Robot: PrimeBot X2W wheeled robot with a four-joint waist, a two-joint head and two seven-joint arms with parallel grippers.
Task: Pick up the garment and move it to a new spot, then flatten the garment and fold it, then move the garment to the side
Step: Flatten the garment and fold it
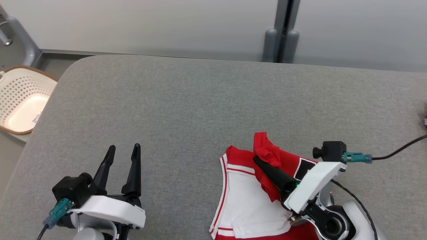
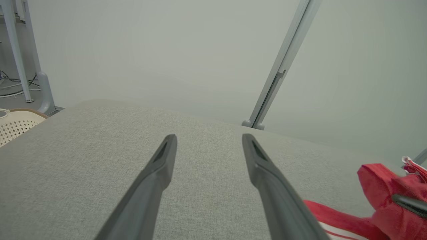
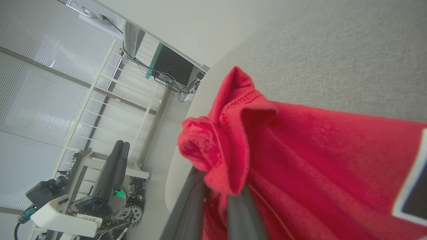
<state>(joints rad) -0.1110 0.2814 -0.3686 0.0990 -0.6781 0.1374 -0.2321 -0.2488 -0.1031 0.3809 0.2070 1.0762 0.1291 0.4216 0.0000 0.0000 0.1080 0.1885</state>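
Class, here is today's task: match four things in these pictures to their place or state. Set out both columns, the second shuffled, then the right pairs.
Things:
1 left gripper
2 right gripper
3 red and white fabric garment
4 cream perforated plastic basket with brown rim

Place or state:
A beyond the left edge of the grey fabric-covered table
B jaws open, holding nothing
C lying near the table's front edge
D jaws shut on red cloth

Pairs: 1-B, 2-D, 3-C, 4-A.
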